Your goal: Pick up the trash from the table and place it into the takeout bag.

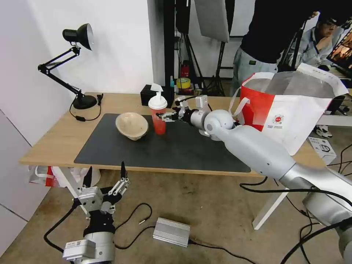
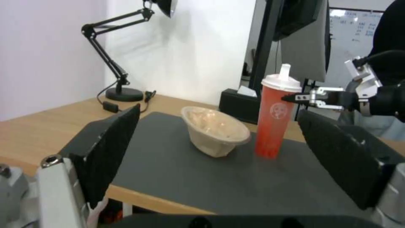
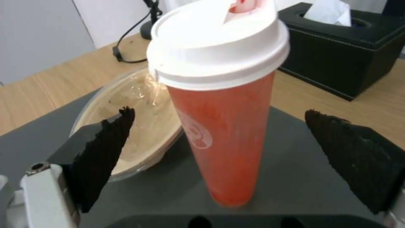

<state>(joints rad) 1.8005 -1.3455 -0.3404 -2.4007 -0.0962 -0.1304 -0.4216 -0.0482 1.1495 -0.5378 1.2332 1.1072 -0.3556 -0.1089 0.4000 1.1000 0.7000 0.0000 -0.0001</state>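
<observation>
I note the desk [image 1: 55,143] carries a dark grey mat [image 1: 176,150]. At its right end the takeout bag [image 1: 289,110] stands upright, mouth open, foil lining visible. On the mat the beige bowl [image 1: 132,125] lies tilted, with the red cup [image 1: 158,116] upright just beside it; whether they touch I cannot tell. A black tissue box [image 1: 148,94] sits behind the cup, a desk lamp [image 1: 73,66] at the far left corner. My right hand [image 1: 164,117] is at the cup's upper part, fingers [image 3: 101,152] spread wide to either side, apart from its wall. My left hand [image 1: 106,176] is held in front of the desk's near edge, above table height, fingers wide, holding nothing.
</observation>
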